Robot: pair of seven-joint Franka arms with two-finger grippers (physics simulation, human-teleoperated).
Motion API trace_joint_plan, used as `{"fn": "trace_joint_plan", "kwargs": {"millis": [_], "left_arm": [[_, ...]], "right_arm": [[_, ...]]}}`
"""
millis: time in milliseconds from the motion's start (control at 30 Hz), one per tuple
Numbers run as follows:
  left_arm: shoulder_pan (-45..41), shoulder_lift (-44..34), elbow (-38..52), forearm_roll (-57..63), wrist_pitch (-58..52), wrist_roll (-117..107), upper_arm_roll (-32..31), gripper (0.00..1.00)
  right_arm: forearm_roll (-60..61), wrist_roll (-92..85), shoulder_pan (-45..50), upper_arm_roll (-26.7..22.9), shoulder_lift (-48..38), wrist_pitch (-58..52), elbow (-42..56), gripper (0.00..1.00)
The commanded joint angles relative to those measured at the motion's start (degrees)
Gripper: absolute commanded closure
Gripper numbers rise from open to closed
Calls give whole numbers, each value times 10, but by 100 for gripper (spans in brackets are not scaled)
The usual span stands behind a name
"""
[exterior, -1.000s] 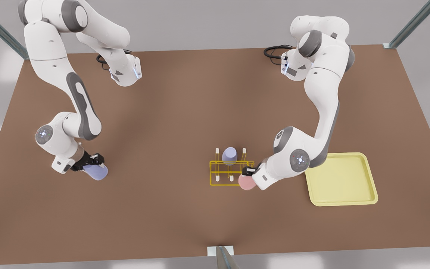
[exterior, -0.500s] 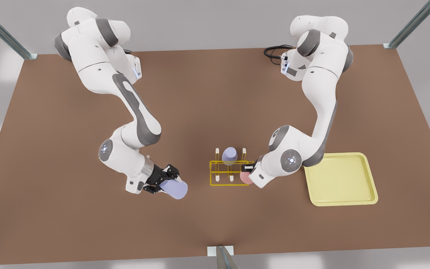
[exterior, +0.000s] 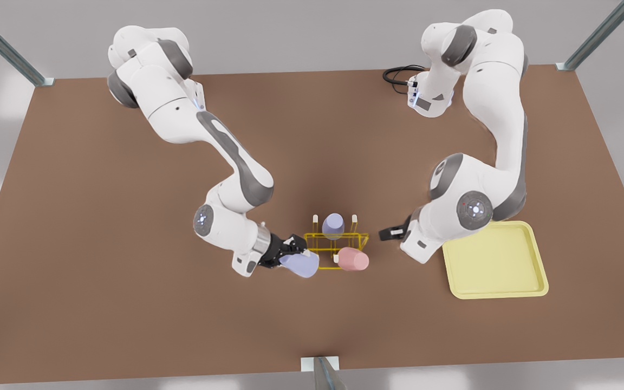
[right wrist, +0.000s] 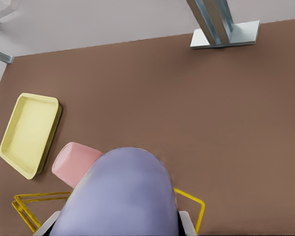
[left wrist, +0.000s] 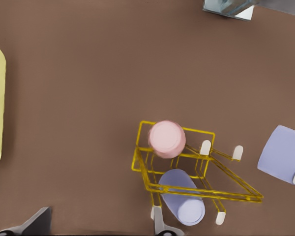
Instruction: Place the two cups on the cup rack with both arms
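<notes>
My right gripper (exterior: 290,254) has its jaws clamped on a lavender cup (exterior: 300,265) at the cup rack (exterior: 336,242), on the front view's left. My left gripper (exterior: 389,233) hangs just off the rack's other side, jaws spread and holding nothing. The pink cup (exterior: 353,259) sits on a front peg; a second lavender cup (exterior: 333,225) sits on a back peg.

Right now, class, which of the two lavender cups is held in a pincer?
The lavender cup at the cup rack's front-view left corner, clamped in the right pincer; the other lavender cup sits on a rack peg.
</notes>
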Motion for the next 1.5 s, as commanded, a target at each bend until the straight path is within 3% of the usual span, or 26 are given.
{"fn": "trace_joint_plan", "kwargs": {"millis": [0, 33, 67, 100, 333, 500, 533, 567, 867, 1067, 1100, 1167, 1200, 1233, 1300, 1400, 1467], "left_arm": [[30, -24, 3, 3, -136, -9, 4, 0], [54, -47, 2, 17, -165, 77, 4, 0], [14, -168, -138, 97, -124, 255, 79, 0], [-25, -253, -247, 92, -68, 312, 152, 0], [-14, -218, -240, 9, -161, 347, 161, 0], [-11, -216, -240, 8, -161, 347, 161, 0], [-11, -216, -240, 8, -161, 347, 161, 0], [-11, -216, -240, 8, -161, 346, 161, 0], [-11, -216, -240, 8, -161, 344, 161, 0], [-12, -216, -240, 8, -161, 344, 161, 0], [-12, -216, -240, 8, -161, 344, 161, 0], [-12, -216, -240, 8, -162, 344, 161, 0], [-12, -216, -240, 8, -162, 344, 161, 0], [-12, -216, -240, 8, -161, 344, 161, 0], [-12, -216, -240, 8, -161, 344, 161, 0], [-12, -216, -240, 8, -163, 344, 161, 0], [-12, -216, -240, 8, -168, 342, 160, 0]], "right_arm": [[-1, 207, 1, 3, 0, -5, -1, 18], [-1, 207, 4, 4, 1, -5, -1, 18], [-1, 207, 5, 5, 1, -12, -1, 18], [0, 232, 4, 12, 1, -13, -2, 18], [-2, 243, 5, 17, 9, -21, -11, 18], [-3, 243, 8, 17, 17, -21, -11, 18], [-3, 243, 9, 17, 22, -21, -8, 14], [-2, 242, 13, 17, 25, -21, -4, 0], [-2, 238, 8, 25, 29, -21, 6, 0], [-14, 238, -34, 20, 2, -130, 71, 0], [-107, 233, -60, 20, -8, -162, 61, 0], [-360, 173, -123, 20, -13, -329, 60, 0], [-407, 104, -168, 19, -13, -386, 60, 0], [-432, 71, -191, 6, -26, -417, 60, 0], [-473, 68, -197, -2, -135, -473, 57, 0], [-358, 60, -185, -77, -312, -512, -67, 0], [-338, 49, -189, -93, -380, -509, -144, 0]]}}
